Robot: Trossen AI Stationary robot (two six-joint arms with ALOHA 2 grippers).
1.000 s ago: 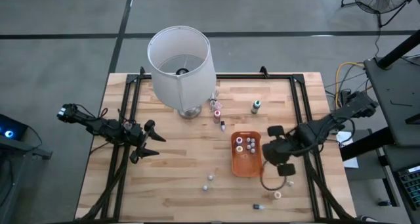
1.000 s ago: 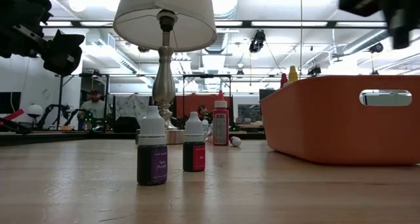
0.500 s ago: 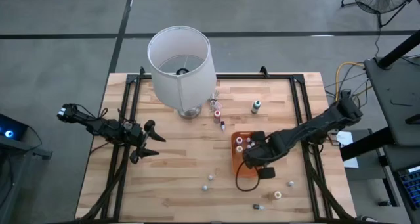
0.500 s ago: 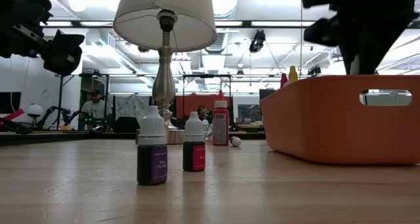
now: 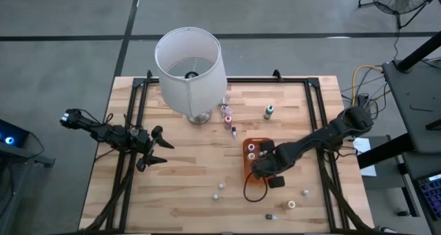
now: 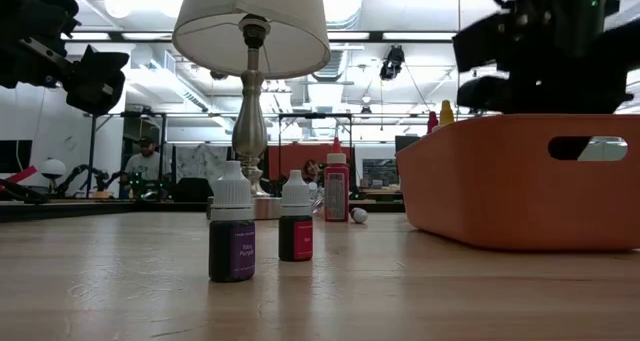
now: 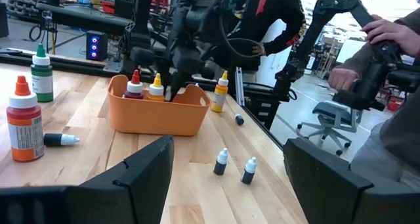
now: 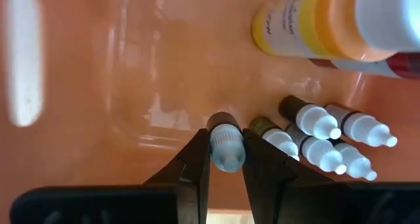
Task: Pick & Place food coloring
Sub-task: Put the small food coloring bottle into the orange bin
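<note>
— Two grippers on the list; how does the left one stand?
— Left gripper (image 5: 160, 147): over the table's (image 5: 186, 187) left edge, fingers spread wide, nothing between them.
— Items next along?
— Lamp (image 5: 189, 63) near the far edge; its shade hides most of its base from above. Just beside it, a few food coloring bottles (image 5: 227, 116), a red and a green one among them. Two small dropper bottles (image 6: 232, 236) stand near the middle of the front edge.
— And the tray?
— Orange tray (image 5: 252, 176) right of centre. The right gripper (image 8: 226, 159) is down inside it, covering much of it from above; in the low view the tray wall hides the fingertips.
— Its grip?
— Narrow, clamped on one white-capped dropper bottle (image 8: 226, 147), upright between the fingers. Five more droppers (image 8: 318, 129) lie side by side just beside it on the tray floor; larger orange bottles (image 8: 315, 20) are cut off at the frame.
— Farther right?
— Loose bottles (image 5: 291, 205) near the front right corner.
</note>
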